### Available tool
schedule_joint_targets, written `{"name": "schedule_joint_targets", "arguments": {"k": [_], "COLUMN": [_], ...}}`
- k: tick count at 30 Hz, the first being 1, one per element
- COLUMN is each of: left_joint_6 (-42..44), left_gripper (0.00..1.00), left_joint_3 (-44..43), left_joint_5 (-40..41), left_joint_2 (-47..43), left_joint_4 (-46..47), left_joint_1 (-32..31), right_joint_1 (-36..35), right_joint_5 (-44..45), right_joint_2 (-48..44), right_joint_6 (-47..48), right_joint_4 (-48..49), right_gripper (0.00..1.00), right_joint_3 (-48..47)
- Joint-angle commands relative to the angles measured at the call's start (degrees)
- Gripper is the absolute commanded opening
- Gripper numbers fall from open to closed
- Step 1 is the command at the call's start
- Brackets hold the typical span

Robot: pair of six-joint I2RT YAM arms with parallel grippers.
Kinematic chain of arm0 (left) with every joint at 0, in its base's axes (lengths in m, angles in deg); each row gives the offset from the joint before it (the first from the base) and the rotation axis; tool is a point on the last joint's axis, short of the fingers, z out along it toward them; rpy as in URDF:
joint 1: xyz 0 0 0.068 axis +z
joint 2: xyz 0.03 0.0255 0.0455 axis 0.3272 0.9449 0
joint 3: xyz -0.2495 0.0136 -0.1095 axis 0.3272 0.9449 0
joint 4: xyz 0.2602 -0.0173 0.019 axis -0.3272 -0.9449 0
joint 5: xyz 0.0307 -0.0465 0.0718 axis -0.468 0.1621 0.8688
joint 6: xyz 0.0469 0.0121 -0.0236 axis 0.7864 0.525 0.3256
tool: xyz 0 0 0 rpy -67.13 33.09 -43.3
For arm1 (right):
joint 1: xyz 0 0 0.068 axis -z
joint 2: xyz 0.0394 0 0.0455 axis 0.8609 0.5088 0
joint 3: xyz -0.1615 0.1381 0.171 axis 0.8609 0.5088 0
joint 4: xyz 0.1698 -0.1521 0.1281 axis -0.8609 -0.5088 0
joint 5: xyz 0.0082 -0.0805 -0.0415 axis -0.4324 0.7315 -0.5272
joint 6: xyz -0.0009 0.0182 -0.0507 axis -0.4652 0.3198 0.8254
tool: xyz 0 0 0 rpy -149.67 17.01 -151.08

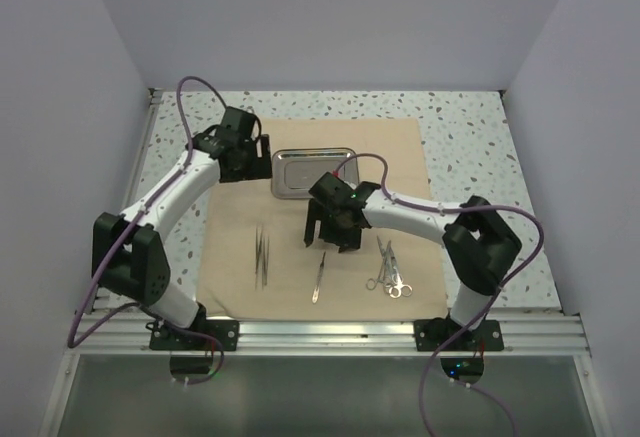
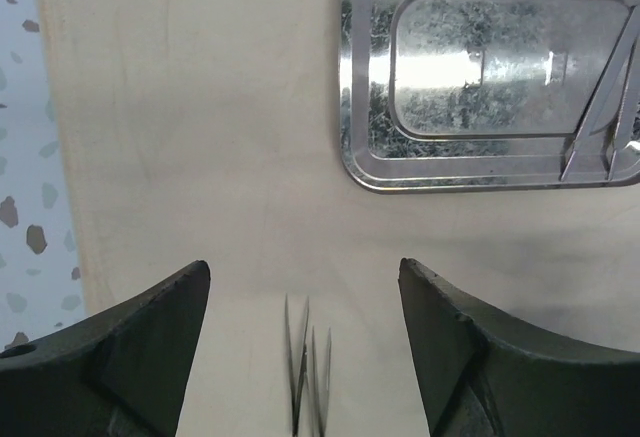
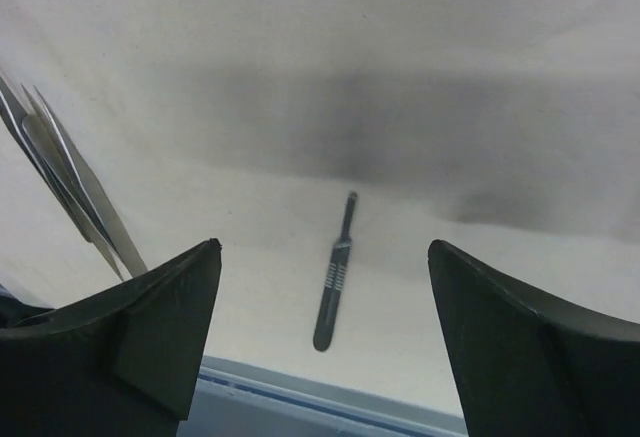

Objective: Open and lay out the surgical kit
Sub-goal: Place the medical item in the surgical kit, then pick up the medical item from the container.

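Observation:
The tan cloth (image 1: 330, 147) of the surgical kit lies spread flat. The steel tray (image 1: 300, 173) sits on its far part and has slim, pointed metal pieces at its right end in the left wrist view (image 2: 480, 67). Two tweezers (image 1: 262, 255) lie side by side at the left. A slim scalpel handle (image 1: 318, 277) lies in the middle and ring-handled scissors and forceps (image 1: 388, 269) lie at the right. My left gripper (image 1: 250, 162) hangs open left of the tray, with the tweezers (image 2: 305, 367) below its gap (image 2: 305, 269). My right gripper (image 1: 328, 240) is open and empty (image 3: 325, 249) above the scalpel handle (image 3: 335, 277).
The cloth's near edge runs close to the metal rail (image 1: 330, 332) at the table's front. Speckled tabletop (image 1: 470, 137) shows around the cloth. White walls enclose the left, right and back. The tweezers (image 3: 65, 177) show at the left of the right wrist view.

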Motion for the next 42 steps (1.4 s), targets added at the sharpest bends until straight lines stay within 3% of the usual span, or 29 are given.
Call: {"name": "schedule_joint_targets", "arguments": {"k": [1,9,14,19,25,31,37,42], "left_joint_6": [2.42,2.6,1.98,1.1,0.92,1.19,0.66,0.31], "left_gripper": [0.8,0.77,0.68,0.62,0.6,0.59,0.48,0.48], "left_joint_3": [-4.04,-15.1,-22.58,-30.49,-34.63,-33.76,-31.39,-30.06], "left_joint_5": [-2.58,-2.41,-2.32,-1.44,-1.44,-0.21,-0.47,0.23], "left_joint_2": [3.54,14.53,25.16,34.47,39.23,40.21,40.29,40.91], "left_joint_4": [3.28,4.86,4.86,3.29,2.05,1.88,2.49,2.84], "left_joint_1": [0.28,-5.51,-12.1,-16.41,-18.18,-18.97,-20.02,-21.6], "right_joint_1": [0.16,1.74,2.53,2.89,3.68,5.17,8.68,11.41], "right_joint_5": [7.46,28.64,34.98,35.61,34.73,34.64,32.36,30.77], "right_joint_2": [-9.49,-31.81,-34.73,-37.98,-39.57,-39.31,-39.22,-39.48], "right_joint_6": [-0.25,5.62,8.19,5.82,4.85,6.08,8.01,10.03], "right_joint_4": [-6.59,-24.79,-34.0,-36.58,-37.01,-36.84,-35.87,-34.82], "right_gripper": [0.89,0.98,0.98,0.98,0.98,0.98,0.98,0.98], "right_joint_3": [-2.83,-10.73,-14.87,-12.16,-9.08,-8.55,-7.93,-7.4]}}
